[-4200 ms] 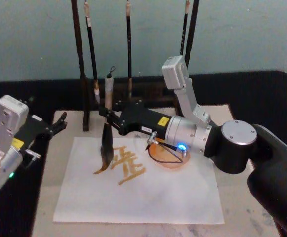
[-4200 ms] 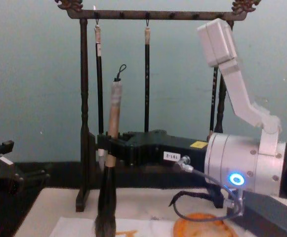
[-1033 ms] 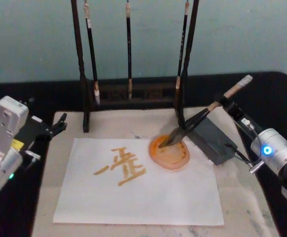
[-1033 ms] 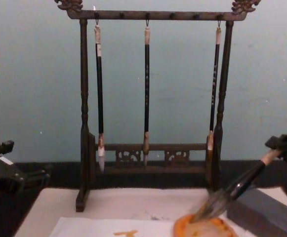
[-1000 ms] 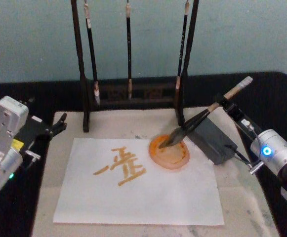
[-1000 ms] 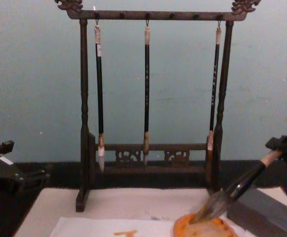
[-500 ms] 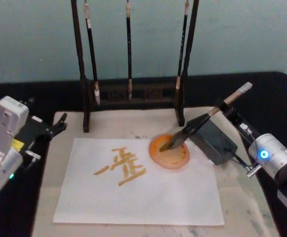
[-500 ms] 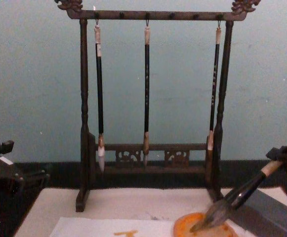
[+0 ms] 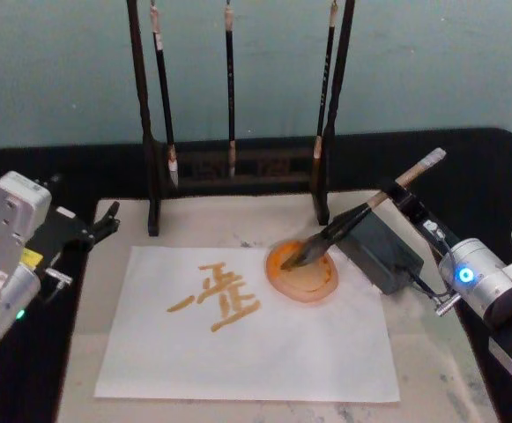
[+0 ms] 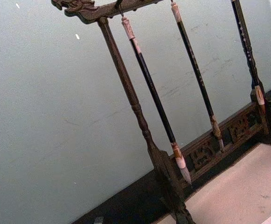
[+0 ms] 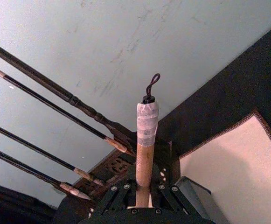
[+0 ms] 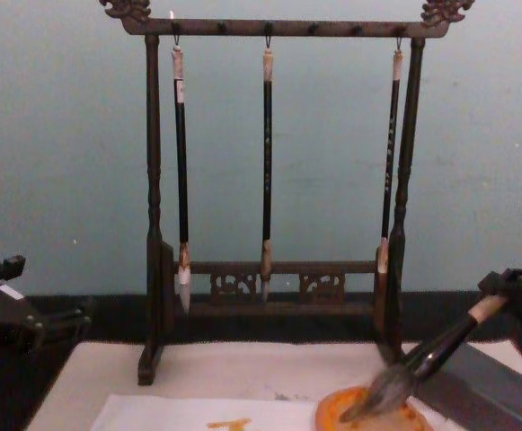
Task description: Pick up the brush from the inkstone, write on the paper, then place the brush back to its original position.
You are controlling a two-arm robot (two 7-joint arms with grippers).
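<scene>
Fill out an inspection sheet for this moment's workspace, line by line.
Surface: cream mat on a black table.
Job's things: paper lies flat on the mat and bears an orange character. The brush leans with its tuft in the orange dish, and its handle passes over the grey block.
Clutter: wooden rack at the back, with three thin brushes hanging from it.
Grippers: right gripper has its jaws closed on the brush's pale upper handle. Left gripper is parked at the mat's left edge.
Cables: thin dark cable along the right arm.
Surroundings: plain pale wall behind.
</scene>
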